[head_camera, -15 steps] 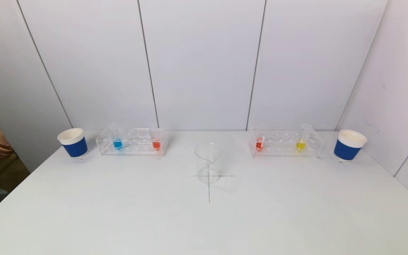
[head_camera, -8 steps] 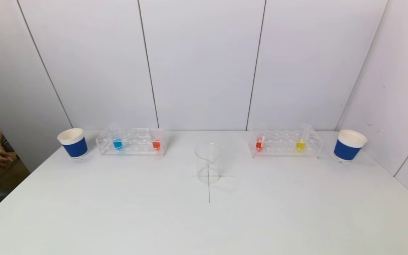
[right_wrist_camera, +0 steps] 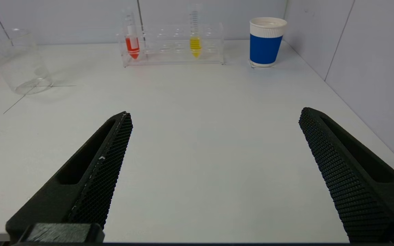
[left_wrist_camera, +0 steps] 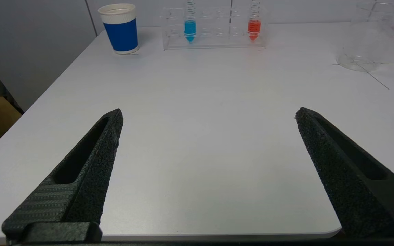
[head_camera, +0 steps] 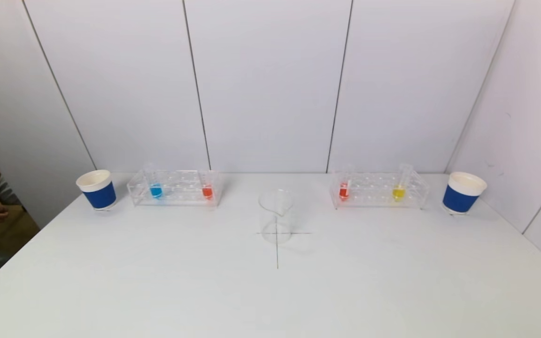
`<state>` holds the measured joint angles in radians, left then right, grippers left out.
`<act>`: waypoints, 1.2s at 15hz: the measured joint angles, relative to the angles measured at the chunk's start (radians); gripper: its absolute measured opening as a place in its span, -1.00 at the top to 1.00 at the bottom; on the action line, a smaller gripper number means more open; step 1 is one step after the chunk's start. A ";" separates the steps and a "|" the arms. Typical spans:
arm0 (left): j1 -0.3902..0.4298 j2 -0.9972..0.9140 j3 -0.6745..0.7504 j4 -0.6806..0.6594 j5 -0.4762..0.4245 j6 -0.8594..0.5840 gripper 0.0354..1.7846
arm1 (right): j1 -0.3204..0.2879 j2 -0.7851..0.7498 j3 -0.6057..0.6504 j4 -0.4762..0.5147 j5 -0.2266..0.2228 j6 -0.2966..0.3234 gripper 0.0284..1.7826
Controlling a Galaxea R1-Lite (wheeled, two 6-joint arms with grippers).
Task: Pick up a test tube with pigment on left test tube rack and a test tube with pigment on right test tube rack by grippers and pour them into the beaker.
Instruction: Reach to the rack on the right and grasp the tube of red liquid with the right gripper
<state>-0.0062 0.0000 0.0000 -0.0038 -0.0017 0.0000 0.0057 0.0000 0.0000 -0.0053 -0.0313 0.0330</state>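
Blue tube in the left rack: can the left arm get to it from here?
Probably yes. The left gripper is open at the near edge, only bare table lies ahead, and the blue tube stands apart from the red tube.

Neither arm is seen in the head view. Left end effector (left_wrist_camera: 209, 114) is held well above the near edge of the surface (left_wrist_camera: 197, 143), fingers (left_wrist_camera: 91, 160) spread wide, nothing gripped between them. Right end effector (right_wrist_camera: 215, 116) is held the same way over the near edge on its own side, fingers (right_wrist_camera: 97, 171) fully apart, nothing held.
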 joint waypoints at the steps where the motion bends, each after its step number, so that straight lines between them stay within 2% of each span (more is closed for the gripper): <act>1: 0.000 0.000 0.000 0.000 0.000 0.000 -0.98 | 0.000 0.000 0.000 0.000 0.000 0.000 -0.99; 13: 0.000 0.000 0.000 0.000 0.000 0.000 -0.98 | 0.000 0.000 -0.005 -0.001 -0.004 -0.009 -0.99; 18: 0.000 0.000 0.000 0.000 0.000 0.000 -0.98 | 0.001 0.001 -0.139 0.067 0.036 -0.007 -0.99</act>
<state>-0.0057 0.0000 0.0000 -0.0043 -0.0017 0.0000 0.0070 0.0013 -0.1394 0.0615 0.0047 0.0264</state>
